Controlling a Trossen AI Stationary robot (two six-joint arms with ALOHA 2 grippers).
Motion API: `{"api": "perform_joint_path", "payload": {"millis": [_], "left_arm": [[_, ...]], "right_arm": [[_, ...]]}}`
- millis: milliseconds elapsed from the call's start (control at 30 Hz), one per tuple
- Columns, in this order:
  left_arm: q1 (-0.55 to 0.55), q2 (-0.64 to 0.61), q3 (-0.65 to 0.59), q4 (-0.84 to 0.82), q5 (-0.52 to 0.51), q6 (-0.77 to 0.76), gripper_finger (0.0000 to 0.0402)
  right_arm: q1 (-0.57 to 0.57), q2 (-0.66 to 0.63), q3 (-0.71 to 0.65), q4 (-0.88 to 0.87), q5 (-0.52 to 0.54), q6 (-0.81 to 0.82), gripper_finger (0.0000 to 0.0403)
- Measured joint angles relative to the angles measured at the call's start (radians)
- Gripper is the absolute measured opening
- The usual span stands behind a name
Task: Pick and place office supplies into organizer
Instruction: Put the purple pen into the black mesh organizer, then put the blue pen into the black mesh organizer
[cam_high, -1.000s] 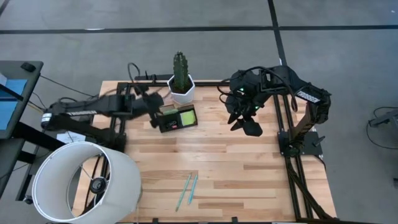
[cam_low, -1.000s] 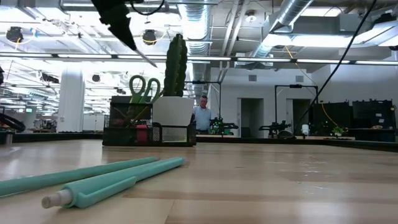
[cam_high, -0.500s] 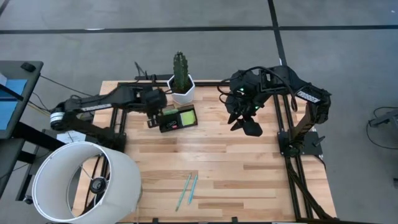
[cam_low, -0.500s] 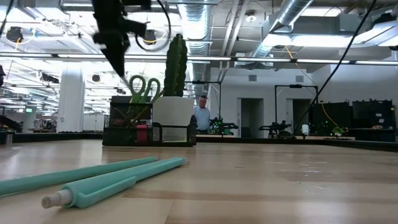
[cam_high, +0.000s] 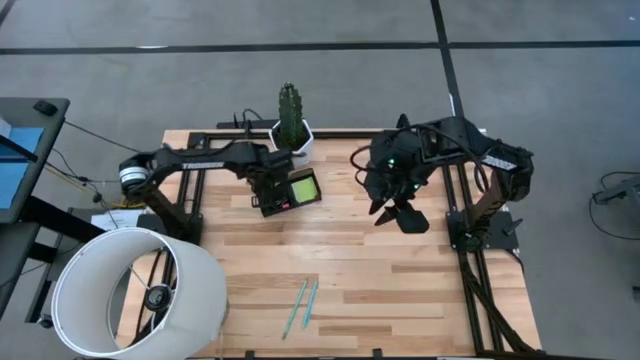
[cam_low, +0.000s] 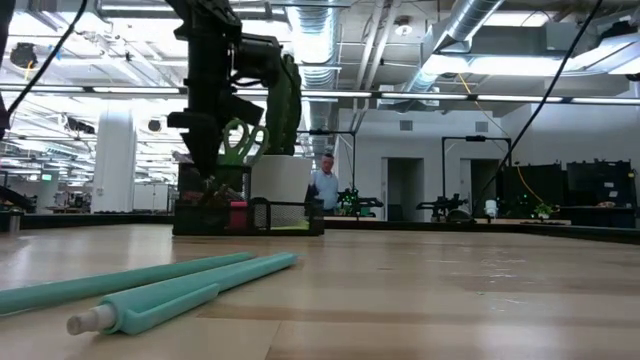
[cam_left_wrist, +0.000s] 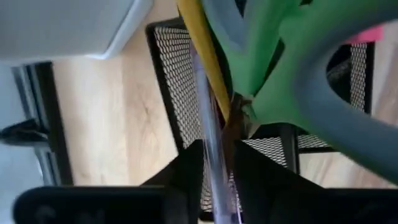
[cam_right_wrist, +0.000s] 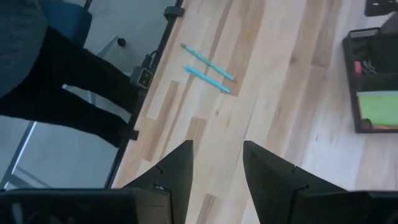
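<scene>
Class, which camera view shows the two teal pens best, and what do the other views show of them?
The low view: the two teal pens lie close up, side by side on the table. The high view shows them small near the table's front edge, and the right wrist view shows them small and far off. The left wrist view misses them.

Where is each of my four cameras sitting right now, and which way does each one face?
High view: above the table, straight down; both arms, left claw over the organizer, right claw above bare wood.
Low view: table height, level across; teal pens near, left arm over the organizer.
Left wrist view: past its own fingers into the organizer mesh; purple pen between them.
Right wrist view: past its open fingers down at the table.
Shared: the right wrist and high views both show the teal pens and the lime-green sticky-note pad.
</scene>
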Motion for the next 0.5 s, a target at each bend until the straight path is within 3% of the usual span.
{"api": "perform_joint_path", "payload": {"millis": [267, 500], "left_arm": [[-0.003, 0.023, 0.021, -0.01, 0.021, 0.052, 0.0119], [-0.001, -0.032, 0.224, -0.212, 0.066, -0.068, 0.0115]], "right_arm": [[0.047, 0.0, 0.0, 0.0, 0.001, 0.0, 0.0133], [0.058, 0.0, 0.0, 0.0, 0.003, 0.0, 0.0134]]}}
